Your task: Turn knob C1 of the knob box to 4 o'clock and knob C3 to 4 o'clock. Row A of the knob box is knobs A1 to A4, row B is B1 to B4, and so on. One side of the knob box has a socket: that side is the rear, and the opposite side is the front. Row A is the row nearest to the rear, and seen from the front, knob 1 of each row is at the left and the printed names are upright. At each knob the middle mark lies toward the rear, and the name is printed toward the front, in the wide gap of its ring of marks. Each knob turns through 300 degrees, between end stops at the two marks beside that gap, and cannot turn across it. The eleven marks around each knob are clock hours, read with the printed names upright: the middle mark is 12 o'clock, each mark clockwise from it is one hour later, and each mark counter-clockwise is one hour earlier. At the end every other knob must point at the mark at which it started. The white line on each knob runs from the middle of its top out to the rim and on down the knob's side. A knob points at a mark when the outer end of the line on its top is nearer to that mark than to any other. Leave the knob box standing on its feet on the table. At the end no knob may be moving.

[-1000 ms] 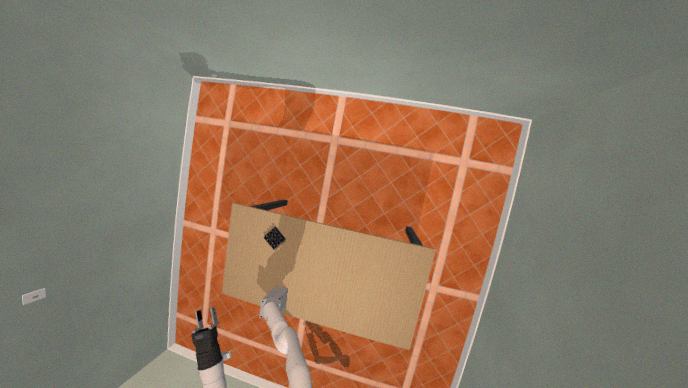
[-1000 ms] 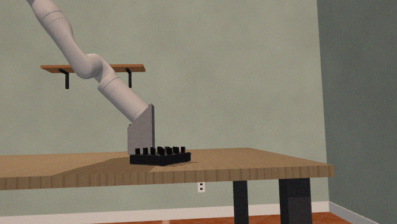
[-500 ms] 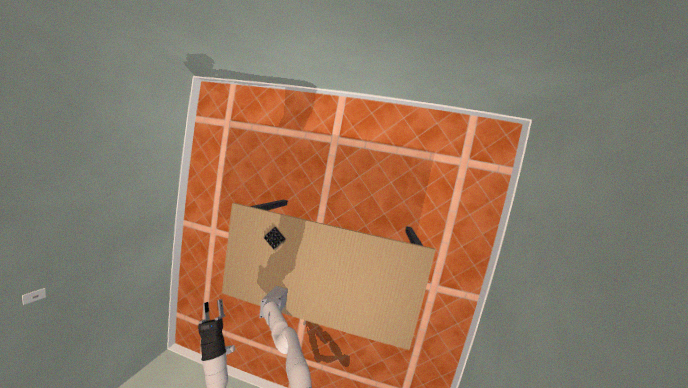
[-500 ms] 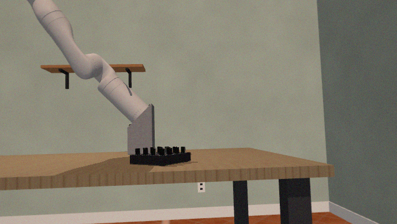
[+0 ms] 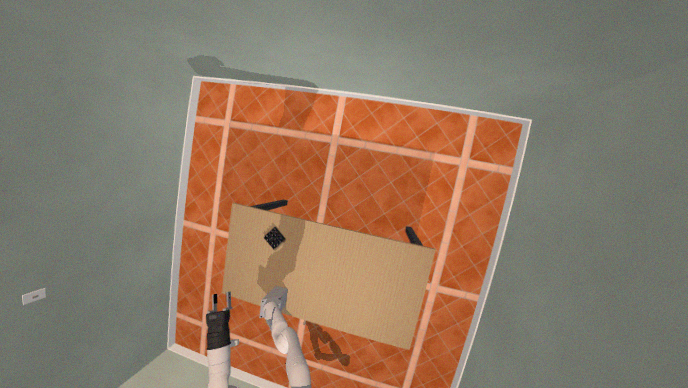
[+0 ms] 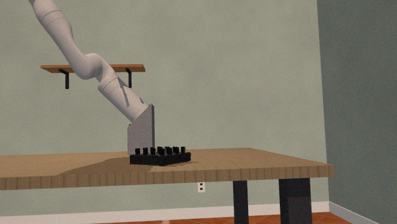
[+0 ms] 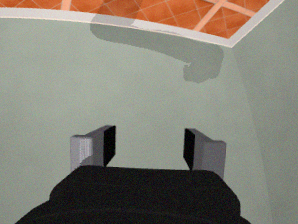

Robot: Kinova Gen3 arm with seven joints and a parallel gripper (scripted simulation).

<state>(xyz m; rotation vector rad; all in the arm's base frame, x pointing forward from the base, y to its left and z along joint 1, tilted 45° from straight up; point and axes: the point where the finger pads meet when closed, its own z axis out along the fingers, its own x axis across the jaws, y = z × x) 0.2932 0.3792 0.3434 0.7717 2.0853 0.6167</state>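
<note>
The top view looks steeply down from high and far off, the table [image 5: 350, 280] [image 6: 231, 161] small below centre. The exterior view, much nearer, looks roughly level across the tabletop from slightly above it, facing a wall shelf [image 6: 133, 68]; both share table and knob box [image 5: 274, 237] [image 6: 147, 160]. The wrist view looks outward past the close gripper [image 5: 222, 294] [image 7: 150, 142], with tiled floor [image 5: 390, 185] [image 6: 268, 217] [image 7: 165, 9] uppermost and wall beneath.

Gripper [image 5: 222, 295] [image 7: 149, 141]: swinging, open, nearer the table [image 5: 360, 290] [image 6: 245, 161] in the top view.
Arm [image 5: 219, 367] [image 6: 55, 32]: catching a growing shadow [image 6: 124, 93] near its mount.
</note>
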